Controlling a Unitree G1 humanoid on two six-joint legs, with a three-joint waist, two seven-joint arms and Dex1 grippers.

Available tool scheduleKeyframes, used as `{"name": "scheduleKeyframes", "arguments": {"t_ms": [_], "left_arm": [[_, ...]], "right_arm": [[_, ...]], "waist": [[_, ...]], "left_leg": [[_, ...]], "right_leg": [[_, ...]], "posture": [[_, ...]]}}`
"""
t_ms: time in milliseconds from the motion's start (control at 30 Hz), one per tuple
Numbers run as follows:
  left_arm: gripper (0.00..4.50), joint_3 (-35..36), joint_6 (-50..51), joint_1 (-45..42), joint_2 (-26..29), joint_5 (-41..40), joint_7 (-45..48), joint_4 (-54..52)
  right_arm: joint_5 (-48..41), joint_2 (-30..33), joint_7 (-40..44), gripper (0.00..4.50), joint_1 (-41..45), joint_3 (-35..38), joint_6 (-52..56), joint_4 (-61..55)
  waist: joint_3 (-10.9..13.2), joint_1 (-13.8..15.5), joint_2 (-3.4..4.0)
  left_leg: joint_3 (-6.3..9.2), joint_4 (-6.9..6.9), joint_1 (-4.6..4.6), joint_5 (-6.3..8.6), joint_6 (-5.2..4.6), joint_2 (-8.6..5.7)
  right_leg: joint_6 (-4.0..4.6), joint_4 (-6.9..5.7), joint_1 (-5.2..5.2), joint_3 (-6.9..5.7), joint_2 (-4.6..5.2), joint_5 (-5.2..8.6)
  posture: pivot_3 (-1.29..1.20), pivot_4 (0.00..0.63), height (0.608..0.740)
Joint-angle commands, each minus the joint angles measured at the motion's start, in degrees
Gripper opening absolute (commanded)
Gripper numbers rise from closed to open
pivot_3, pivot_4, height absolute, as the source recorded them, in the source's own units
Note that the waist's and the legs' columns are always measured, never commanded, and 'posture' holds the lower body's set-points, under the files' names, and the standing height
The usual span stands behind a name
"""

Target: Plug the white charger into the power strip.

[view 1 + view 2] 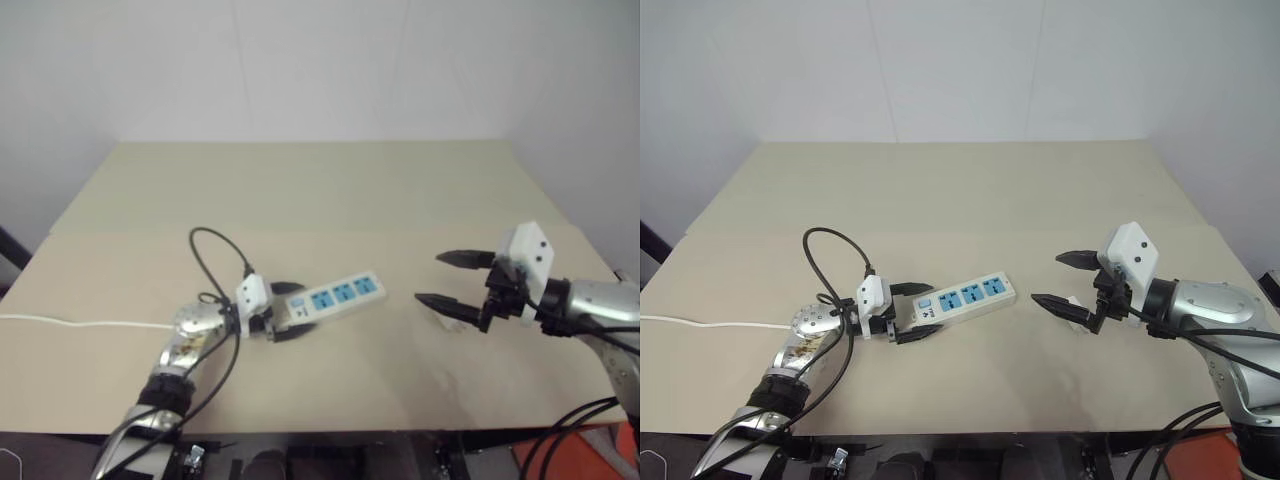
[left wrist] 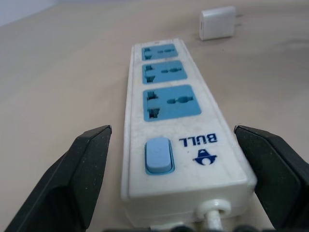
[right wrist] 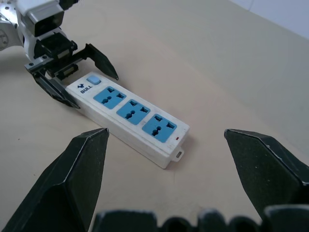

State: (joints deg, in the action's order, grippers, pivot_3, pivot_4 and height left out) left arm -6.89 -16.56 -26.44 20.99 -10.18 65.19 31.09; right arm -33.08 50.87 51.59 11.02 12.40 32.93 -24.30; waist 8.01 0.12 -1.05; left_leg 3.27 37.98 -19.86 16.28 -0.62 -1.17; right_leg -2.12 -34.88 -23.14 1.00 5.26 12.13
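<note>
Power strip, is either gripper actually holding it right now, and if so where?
Nothing is held. The left gripper stands open, fingers either side of the power strip's switch end without closing on it. The right gripper is open, apart from it.

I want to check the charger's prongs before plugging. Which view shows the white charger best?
The left wrist view: the white charger lies unobstructed beyond the power strip, prongs visible. In the eye views it is mostly hidden behind the right gripper.

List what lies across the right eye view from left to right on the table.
thin white cord → left gripper, fingers open either side of the strip's switch end → power strip → white charger → right gripper, open above the table.
</note>
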Motion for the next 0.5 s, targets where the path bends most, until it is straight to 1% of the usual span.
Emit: {"name": "scheduleKeyframes", "arguments": {"t_ms": [33,200,300,367,500], "left_arm": [[4.45,-0.81,-2.89,-2.0,-1.58,1.75,-1.2,3.98],[4.45,-1.5,-4.8,-3.0,-4.72,3.88,-3.58,9.45],[3.85,-0.98,-5.64,-2.55,-6.34,2.25,-2.23,9.81],[3.33,-0.83,-5.29,-2.14,-6.5,1.5,-1.19,9.04],[3.3,-1.02,-4.28,-0.96,-3.65,0.14,2.78,3.69]], "right_arm": [[-1.75,-0.46,-0.66,4.5,1.08,1.49,0.31,-2.27],[-2.17,-0.33,-0.72,4.5,1.55,0.98,0.17,-2.31],[-2.29,-0.03,-0.62,4.5,1.69,0.85,0.2,-2.24],[-2.37,0.12,-0.51,4.5,1.7,0.94,0.28,-2.26],[-2.21,1.19,0.46,4.5,2.0,1.13,0.3,-1.36]], "waist": [[-0.01,0.13,0.0],[-0.14,0.83,0.1],[-0.24,0.91,0.14],[-0.25,0.89,0.15],[-0.25,0.54,0.16]], "left_leg": [[0.0,0.0,0.03,0.0,0.0,0.0],[0.01,0.02,0.1,0.0,0.0,-0.06],[0.01,0.04,0.16,0.0,0.0,-0.09],[0.02,0.04,0.19,0.0,0.0,-0.09],[0.02,0.04,0.12,0.0,0.0,-0.09]], "right_leg": [[0.0,0.0,0.03,0.0,0.0,0.0],[-0.01,0.01,0.12,0.0,0.05,0.0],[-0.02,0.02,0.19,0.0,0.08,0.01],[-0.03,0.02,0.21,0.0,0.07,0.01],[-0.05,-0.01,0.16,0.0,0.07,0.03]], "posture": [[0.0,0.15,0.74],[0.0,0.15,0.74],[0.0,0.15,0.74],[0.0,0.15,0.74],[0.0,0.15,0.74]]}}
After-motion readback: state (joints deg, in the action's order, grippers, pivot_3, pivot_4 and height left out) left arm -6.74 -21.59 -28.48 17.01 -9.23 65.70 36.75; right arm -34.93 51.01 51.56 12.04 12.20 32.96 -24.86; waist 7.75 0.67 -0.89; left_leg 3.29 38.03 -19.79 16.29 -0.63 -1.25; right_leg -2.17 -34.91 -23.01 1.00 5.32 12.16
